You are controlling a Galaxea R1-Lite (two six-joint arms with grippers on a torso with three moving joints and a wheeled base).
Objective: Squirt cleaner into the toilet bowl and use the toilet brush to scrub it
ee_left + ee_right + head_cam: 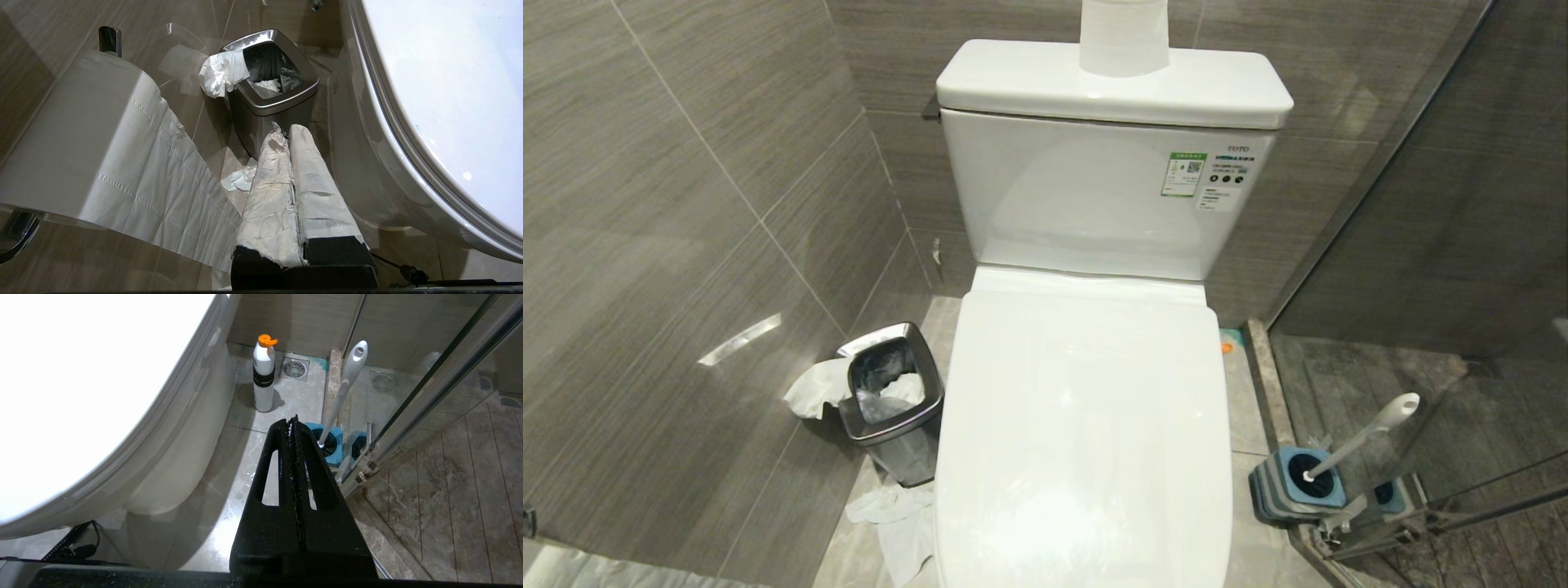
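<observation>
I can't see the toilet bowl: its lid (1086, 425) is down. Toilet brush (1364, 437) stands in its holder (1294, 482) at four o'clock; cleaner (263, 373) behind it. Left gripper (288, 130) and right gripper (292, 421) fingers closed, empty.

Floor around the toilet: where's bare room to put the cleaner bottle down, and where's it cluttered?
Free: the tile patch between the toilet base, the cleaner bottle and the brush holder. The closed toilet lid is also bare. Crowded: the robot's left side, with the steel waste bin against the toilet and crumpled tissue on the floor before it.
</observation>
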